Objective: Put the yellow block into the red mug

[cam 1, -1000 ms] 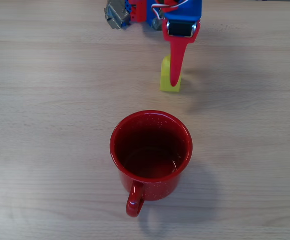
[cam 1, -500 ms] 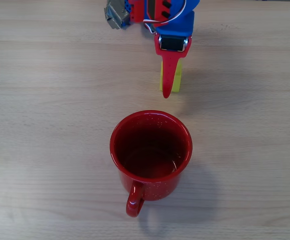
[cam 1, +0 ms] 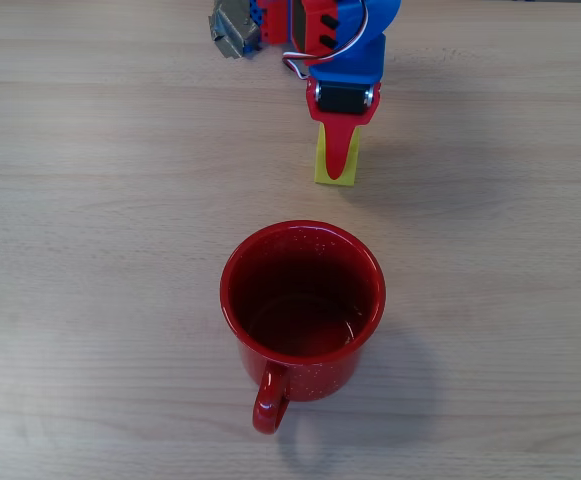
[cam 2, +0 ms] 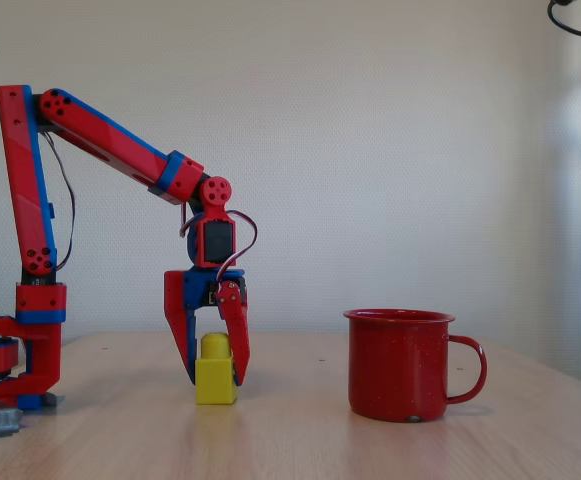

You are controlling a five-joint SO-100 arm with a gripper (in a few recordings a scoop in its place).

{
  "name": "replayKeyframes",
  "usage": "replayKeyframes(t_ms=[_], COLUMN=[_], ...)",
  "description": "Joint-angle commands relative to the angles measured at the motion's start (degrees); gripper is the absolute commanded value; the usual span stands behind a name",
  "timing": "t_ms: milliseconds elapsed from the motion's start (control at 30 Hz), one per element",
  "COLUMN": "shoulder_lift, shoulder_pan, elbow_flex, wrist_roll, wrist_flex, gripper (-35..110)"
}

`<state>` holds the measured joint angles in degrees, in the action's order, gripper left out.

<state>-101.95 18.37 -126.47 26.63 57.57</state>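
The yellow block (cam 2: 216,383) stands on the table with its stud up. My gripper (cam 2: 216,380) is lowered over it, closed on it, one red finger (cam 2: 184,335) on each side and against the block's sides. From overhead the gripper (cam 1: 337,172) points down and hides the middle of the yellow block (cam 1: 322,168). The red mug (cam 1: 302,300) stands upright a short way below the block in the overhead view, its handle (cam 1: 268,402) pointing toward the picture's bottom edge. In the fixed view the red mug (cam 2: 398,365) sits to the right of the block, apart from it.
The arm's base (cam 2: 10,370) stands at the left of the fixed view, and part of it (cam 1: 235,28) shows at the top of the overhead view. The light wooden table (cam 1: 90,250) spreads out on all sides of the mug.
The gripper has swung slightly left and settled down over the block, so its fingers now grip it. The block has shifted a little to the left. The mug has not moved.
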Motion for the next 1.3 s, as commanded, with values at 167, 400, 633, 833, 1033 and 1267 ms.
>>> replayKeyframes(t_ms=[167,400,633,833,1033,1267], shoulder_lift=[-2.5,-4.6,-8.5,-7.8,-3.3,5.9], shoulder_pan=[0.4,0.6,-1.8,-5.9,-9.7,-12.0], elbow_flex=[5.4,9.8,19.2,33.1,50.5,70.8], wrist_roll=[-6.2,-11.7,-15.0,-20.4,-22.1,-23.4], wrist_flex=[2.6,8.9,19.5,28.1,34.7,38.6], gripper=[0,0,0,0,0,0])
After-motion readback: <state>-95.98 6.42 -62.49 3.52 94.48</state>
